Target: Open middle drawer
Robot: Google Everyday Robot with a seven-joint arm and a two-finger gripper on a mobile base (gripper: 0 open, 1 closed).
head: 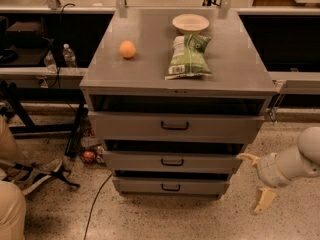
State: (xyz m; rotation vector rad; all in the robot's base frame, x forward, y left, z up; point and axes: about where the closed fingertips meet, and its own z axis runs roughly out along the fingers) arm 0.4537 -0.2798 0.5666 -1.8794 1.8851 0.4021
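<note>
The grey metal cabinet point(150, 64) has three drawer fronts stacked under its top. The middle drawer point(130, 161) is the mid-sized front, with a small black pull handle point(172, 162). It sits between the taller top drawer point(125, 126) and the shortest bottom drawer point(140, 186). My gripper point(255, 180) hangs to the right of the cabinet, low, at about the level of the middle and bottom drawers. Its two pale fingers point(263, 201) are spread apart and hold nothing. It is clear of the handle and touches no drawer.
On the cabinet top lie an orange point(127, 49), a green chip bag point(189, 55) and a pale bowl point(190, 22). Two water bottles point(69, 57) stand on a shelf at the left. A person's leg and shoe point(35, 171) and a black cable point(95, 204) are on the floor left.
</note>
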